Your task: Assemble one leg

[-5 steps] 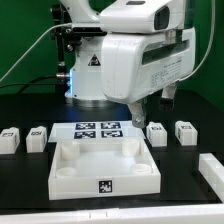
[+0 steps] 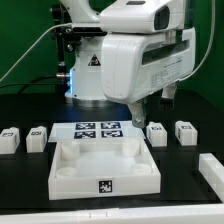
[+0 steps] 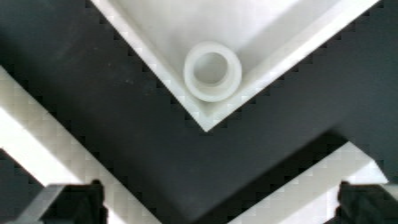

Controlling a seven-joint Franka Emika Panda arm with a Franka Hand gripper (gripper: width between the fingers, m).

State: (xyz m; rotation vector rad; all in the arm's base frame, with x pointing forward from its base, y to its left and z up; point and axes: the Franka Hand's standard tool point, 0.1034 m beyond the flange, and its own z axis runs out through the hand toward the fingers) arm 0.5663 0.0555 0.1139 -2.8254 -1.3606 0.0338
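Observation:
Four small white legs with black-and-white tags lie on the black table: two at the exterior view's left (image 2: 10, 138) (image 2: 36, 137) and two at its right (image 2: 157, 131) (image 2: 185, 130). My gripper (image 2: 138, 112) hangs above the near right corner of the large white square panel (image 2: 104, 168). In the wrist view the gripper (image 3: 217, 205) is open and empty, its dark fingertips (image 3: 71, 202) wide apart. Below it is the panel's corner with a round socket (image 3: 214, 72). No leg shows in the wrist view.
The marker board (image 2: 98, 129) lies flat just behind the panel. A white block (image 2: 211, 170) sits at the exterior view's right edge. The robot's base and cables stand at the back.

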